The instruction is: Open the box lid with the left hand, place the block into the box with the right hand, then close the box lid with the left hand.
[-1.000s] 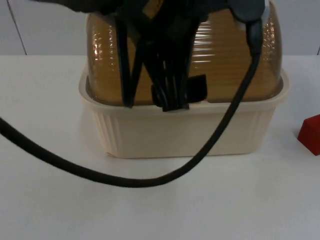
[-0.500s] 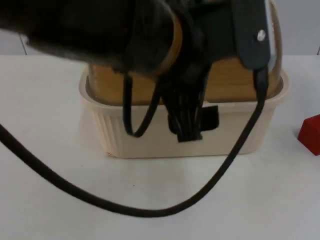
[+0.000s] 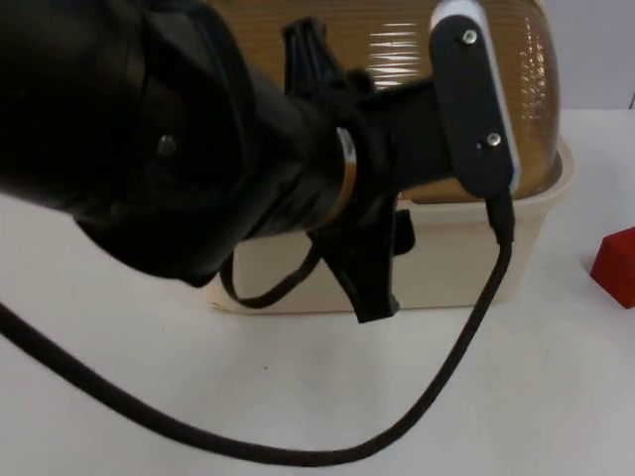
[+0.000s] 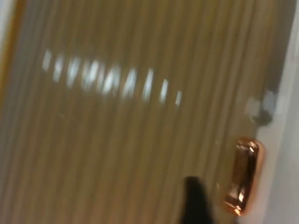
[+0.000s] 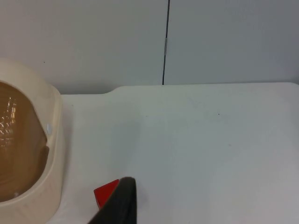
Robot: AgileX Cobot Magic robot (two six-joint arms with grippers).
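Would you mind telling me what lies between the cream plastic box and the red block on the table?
Nothing: between the cream plastic box and the red block there is bare white table, in the top view and the right wrist view alike.

A laboratory test bench is suggested by the bare white table (image 5: 210, 140) backed by a plain grey partition wall (image 5: 93, 42).

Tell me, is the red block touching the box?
Apart. The top view shows bare white table between the red block and the box; the right wrist view shows that gap too.
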